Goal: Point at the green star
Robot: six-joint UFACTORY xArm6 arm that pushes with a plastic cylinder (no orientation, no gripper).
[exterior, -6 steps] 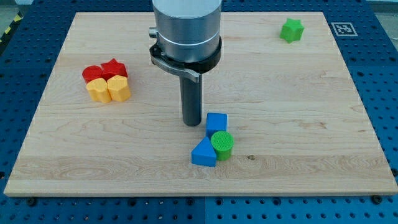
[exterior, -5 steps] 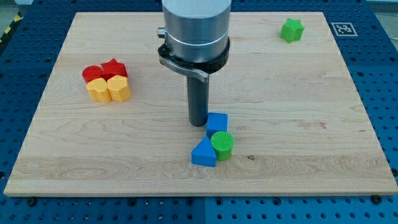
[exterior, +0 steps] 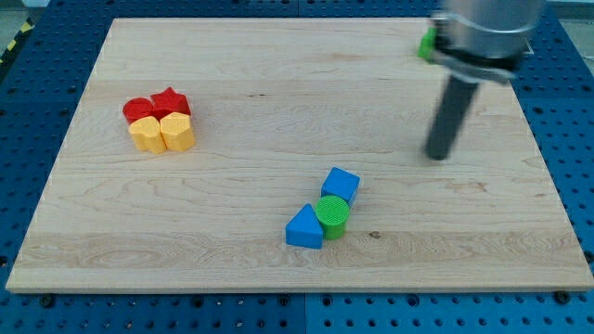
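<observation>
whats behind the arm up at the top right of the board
A sliver of the green star shows at the arm's left edge; the rest is covered. My tip rests below it, toward the view's bottom.

Bright even light, soft shadows, blocks sharp, moving rod motion-blurred

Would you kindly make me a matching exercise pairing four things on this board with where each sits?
Things:
1. green star
2. my tip
3. green cylinder
4. red star

Places:
A. between two blue blocks
B. view's left, above a yellow block
C. view's top right, mostly hidden by the arm
D. right of centre, touching no block

Pairs: 1-C, 2-D, 3-A, 4-B
</observation>
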